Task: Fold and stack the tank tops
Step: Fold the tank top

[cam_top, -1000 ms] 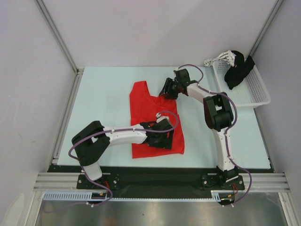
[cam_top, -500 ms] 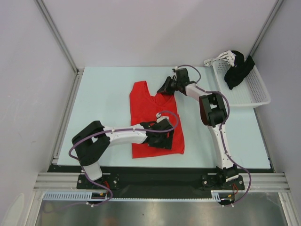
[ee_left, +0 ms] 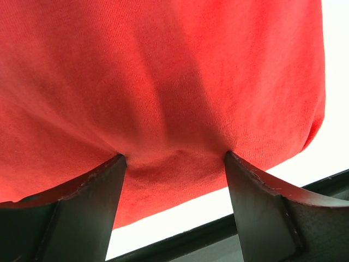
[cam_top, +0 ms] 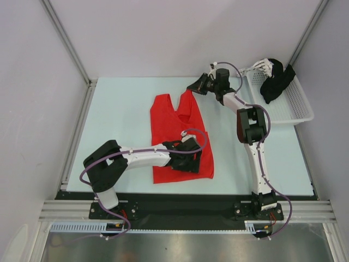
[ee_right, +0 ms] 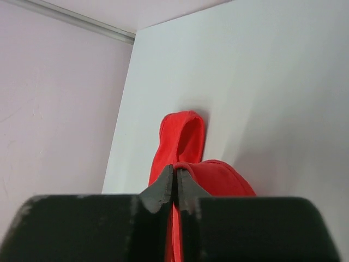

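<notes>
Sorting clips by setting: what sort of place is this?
Probably a lab robot cell: plain panel walls, aluminium framing, a pale table with a black mounting plate at its near edge.

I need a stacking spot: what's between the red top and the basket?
Top view: only the right arm reaches over that stretch, its tool shut on the top. Otherwise bare table up to the basket.
</notes>
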`<state>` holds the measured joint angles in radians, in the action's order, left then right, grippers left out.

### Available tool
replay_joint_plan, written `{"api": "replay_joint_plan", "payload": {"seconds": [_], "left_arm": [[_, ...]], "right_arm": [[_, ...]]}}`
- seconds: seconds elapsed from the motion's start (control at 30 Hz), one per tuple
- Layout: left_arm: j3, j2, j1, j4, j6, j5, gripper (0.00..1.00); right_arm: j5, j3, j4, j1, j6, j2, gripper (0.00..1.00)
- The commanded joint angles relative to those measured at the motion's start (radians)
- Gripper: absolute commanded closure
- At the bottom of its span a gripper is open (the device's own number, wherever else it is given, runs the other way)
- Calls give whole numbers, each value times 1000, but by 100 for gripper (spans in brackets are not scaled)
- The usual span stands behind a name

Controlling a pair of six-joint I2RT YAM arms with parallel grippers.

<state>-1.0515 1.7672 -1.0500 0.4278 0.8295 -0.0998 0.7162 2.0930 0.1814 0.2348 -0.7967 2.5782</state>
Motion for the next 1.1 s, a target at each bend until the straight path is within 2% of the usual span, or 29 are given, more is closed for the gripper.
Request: {"api": "replay_joint_plan", "payload": {"seconds": [0.0,0.03,0.07,0.17,0.3,0.4,0.47,0.6,0.73,1.07], "left_arm": [[59,115,-24,-43,22,84,21],[59,115,-22,-44,22,83,21],[59,115,-24,-43,20,84,21],[59,115,-22,-43,19,83,21],[62,112,-24,-47,17,83,21],[61,109,-22,-49,17,81,21],[61,107,-22,-50,17,81,21],[58,106,-22,-47,13,81,21],[53,100,-22,-46,10,78,21],[28,64,-22,-23,-6,48,21]], "right_arm": [[26,67,86,1,30,7,89],[17,71,79,1,37,10,80],[-4,88,52,1,47,16,64],[-21,110,41,-11,36,30,48],[-70,142,-12,-23,24,60,36],[-144,180,-117,-25,57,68,28],[-231,217,-255,-12,92,71,26],[-265,199,-286,8,116,51,26],[-331,191,-411,38,132,27,28],[-371,73,-424,83,125,-118,27]]}}
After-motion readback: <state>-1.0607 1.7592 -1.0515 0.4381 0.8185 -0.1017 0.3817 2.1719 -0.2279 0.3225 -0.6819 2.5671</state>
